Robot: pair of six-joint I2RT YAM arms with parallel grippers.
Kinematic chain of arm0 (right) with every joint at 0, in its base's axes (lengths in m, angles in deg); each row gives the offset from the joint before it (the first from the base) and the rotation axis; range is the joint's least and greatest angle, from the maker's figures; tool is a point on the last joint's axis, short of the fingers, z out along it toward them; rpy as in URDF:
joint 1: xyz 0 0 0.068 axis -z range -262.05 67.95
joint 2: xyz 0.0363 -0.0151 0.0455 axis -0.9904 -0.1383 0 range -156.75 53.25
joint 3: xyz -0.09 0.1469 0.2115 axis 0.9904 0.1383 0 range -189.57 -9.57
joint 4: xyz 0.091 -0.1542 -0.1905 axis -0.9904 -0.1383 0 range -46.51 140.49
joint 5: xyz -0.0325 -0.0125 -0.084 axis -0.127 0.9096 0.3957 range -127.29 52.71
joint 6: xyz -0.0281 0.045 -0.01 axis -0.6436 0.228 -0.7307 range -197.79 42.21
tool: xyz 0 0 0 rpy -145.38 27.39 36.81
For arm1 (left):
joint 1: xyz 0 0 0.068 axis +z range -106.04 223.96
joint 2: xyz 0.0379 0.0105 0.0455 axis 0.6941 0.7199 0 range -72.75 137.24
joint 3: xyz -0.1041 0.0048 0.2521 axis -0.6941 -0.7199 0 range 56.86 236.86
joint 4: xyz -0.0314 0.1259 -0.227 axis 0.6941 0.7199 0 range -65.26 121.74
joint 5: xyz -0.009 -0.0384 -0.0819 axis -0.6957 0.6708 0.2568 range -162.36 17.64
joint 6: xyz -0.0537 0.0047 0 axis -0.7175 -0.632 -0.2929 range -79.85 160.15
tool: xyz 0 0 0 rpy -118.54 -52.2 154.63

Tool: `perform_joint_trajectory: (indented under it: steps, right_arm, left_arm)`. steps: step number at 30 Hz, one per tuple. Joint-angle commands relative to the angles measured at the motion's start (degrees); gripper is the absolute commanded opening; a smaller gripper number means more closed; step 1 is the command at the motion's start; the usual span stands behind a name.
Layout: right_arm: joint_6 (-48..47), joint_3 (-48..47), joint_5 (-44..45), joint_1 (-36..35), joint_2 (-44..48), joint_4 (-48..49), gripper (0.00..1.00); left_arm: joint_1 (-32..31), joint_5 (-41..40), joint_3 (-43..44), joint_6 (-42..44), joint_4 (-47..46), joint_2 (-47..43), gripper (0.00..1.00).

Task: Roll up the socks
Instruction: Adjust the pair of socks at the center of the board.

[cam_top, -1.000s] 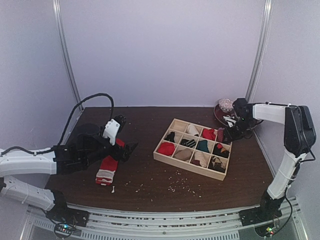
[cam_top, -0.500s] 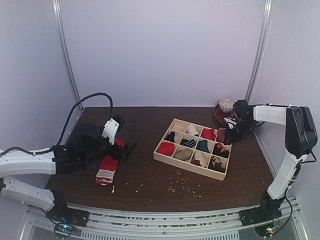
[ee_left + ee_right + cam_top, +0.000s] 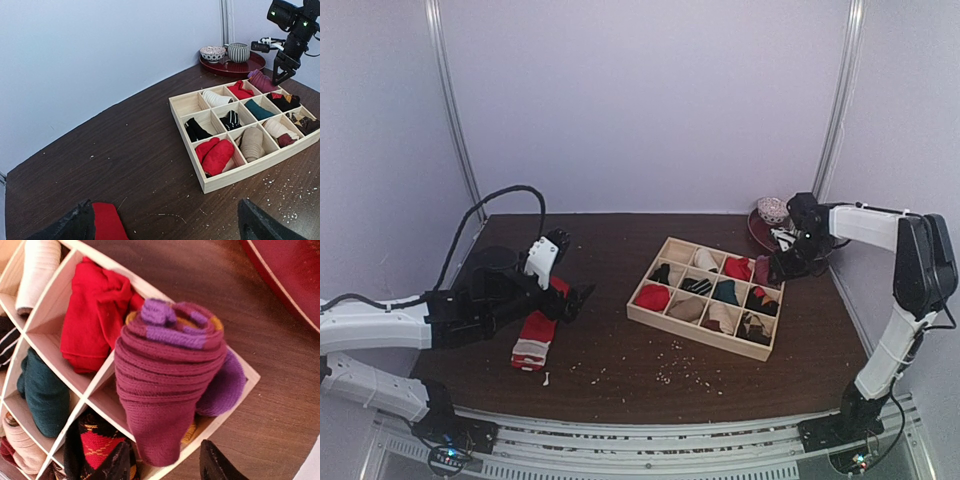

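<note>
Low at the left of the overhead view, the left gripper (image 3: pixel 575 303) hangs over the dark desk (image 3: pixel 610 245), its jaws released to full width with nothing between them. Just beside it the red sock (image 3: pixel 533 337) lies flat and unrolled. Its white-grey striped cuff points toward the near edge, and its far end is hidden under the arm. In the left wrist view a patch of its red fabric shows at the bottom left, next to one black finger. White specks (image 3: pixel 672 376) dot the desk at lower centre.

Right of centre sits the wooden box (image 3: pixel 642 315) of twelve compartments, most of them holding bundled socks. A red bundle (image 3: pixel 652 296) fills the near-left cell and a teal roll (image 3: pixel 725 291) lies further in.

In the box's far right corner cell stands the magenta sock (image 3: pixel 167 375), rolled into a thick bundle. Purple shows at its top and an orange edge peeks out, and its purple heel bulges over the corner of the rim. The right gripper (image 3: pixel 281 79) stands just beside it, jaws parted and gripping nothing.

At the upper right a red tray (image 3: pixel 225 68) carries a patterned bowl (image 3: pixel 212 52) and a striped cup (image 3: pixel 238 51).
</note>
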Motion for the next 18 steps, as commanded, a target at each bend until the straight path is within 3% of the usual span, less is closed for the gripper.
perform_joint_trajectory:
  steps: [1, 11, 18]
  right_arm:
    - [-0.09, -3.37, -0.04, 0.25, 4.38, -3.1, 0.51]
    - [0.41, -3.68, -1.75, 0.17, 2.13, 2.36, 0.51]
    - [0.32, -3.18, -0.67, -0.02, -1.92, 8.84, 0.41]
  left_arm:
    - [0.34, -1.06, 0.91, 1.02, -0.94, -0.59, 0.98]
    - [0.34, -0.95, 1.72, 1.24, -0.56, 0.38, 0.98]
    - [0.4, -1.09, 1.78, 1.38, -0.32, 1.01, 0.98]
